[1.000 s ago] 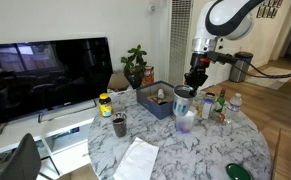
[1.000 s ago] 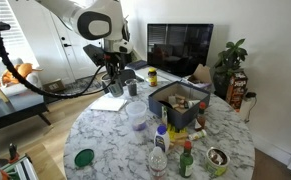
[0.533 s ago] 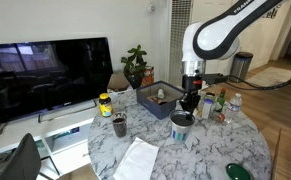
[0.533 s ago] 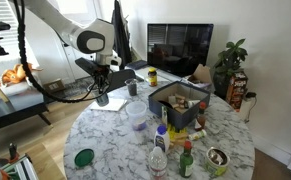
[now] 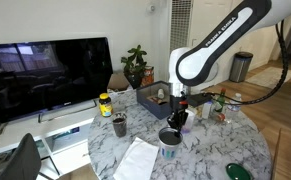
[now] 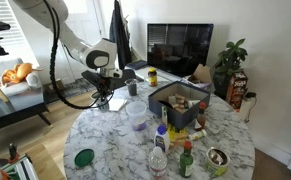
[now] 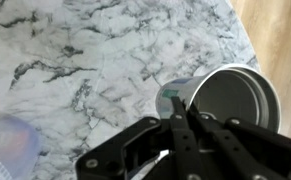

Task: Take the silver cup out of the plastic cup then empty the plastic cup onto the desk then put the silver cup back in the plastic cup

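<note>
- Cups: one silver cup (image 7: 228,95), shiny grey metal, cylindrical, dark inside; one plastic cup (image 7: 5,148), pale lavender and translucent; one dark brown cup (image 5: 119,125).
- The silver cup sits low at the desk (image 7: 95,50), beside the plastic cup but apart from it. Whether its base touches the top cannot be told.
- Gripper (image 7: 178,100): jaws pinched together on the silver cup's near rim.
- Desk: round, white marble pattern with grey veins.
- Around: one white sheet (image 5: 137,158), one round green lid (image 5: 235,171), one blue-grey bin (image 6: 157,108) holding small things.
</note>
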Robot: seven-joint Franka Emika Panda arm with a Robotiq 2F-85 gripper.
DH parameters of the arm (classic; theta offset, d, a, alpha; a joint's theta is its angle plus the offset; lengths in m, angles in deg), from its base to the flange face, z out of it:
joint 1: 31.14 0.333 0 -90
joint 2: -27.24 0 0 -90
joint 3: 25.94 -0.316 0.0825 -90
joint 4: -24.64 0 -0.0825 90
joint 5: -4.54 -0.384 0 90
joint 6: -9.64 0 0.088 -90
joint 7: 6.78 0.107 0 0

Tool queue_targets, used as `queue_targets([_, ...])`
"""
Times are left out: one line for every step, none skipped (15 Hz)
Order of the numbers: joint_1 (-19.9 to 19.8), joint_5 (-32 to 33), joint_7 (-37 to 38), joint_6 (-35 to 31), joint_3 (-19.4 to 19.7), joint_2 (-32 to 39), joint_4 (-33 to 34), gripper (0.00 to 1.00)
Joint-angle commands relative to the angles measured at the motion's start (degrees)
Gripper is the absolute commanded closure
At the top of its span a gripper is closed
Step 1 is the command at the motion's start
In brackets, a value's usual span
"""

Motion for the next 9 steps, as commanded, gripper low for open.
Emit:
queue_targets([-0.98,-1.49,-0.39,-0.17,-0.29,7.49,5.28,0.99])
queue_targets([-0.79,-0.5,0.86,-0.06,0.28,8.82,6.17,0.99])
queue_targets([-1.18,-1.19,0.98,0.34,0.17,10.16,7.5,0.99])
queue_targets([-1.5,-1.51,0.73,0.31,0.07,11.29,8.28,0.99])
queue_targets([-1.32,-0.85,1.25,0.31,0.28,12.12,8.94,0.99])
queue_targets([-1.27,-0.53,1.45,0.02,0.37,12.87,9.51,0.99])
queue_targets([-1.36,-0.54,1.49,0.09,0.36,13.49,10.03,0.99])
queue_targets([-1.45,-0.52,1.81,0.09,0.51,13.95,10.67,0.99])
queue_targets([-1.82,-0.89,1.43,0.14,0.32,13.81,11.12,0.7])
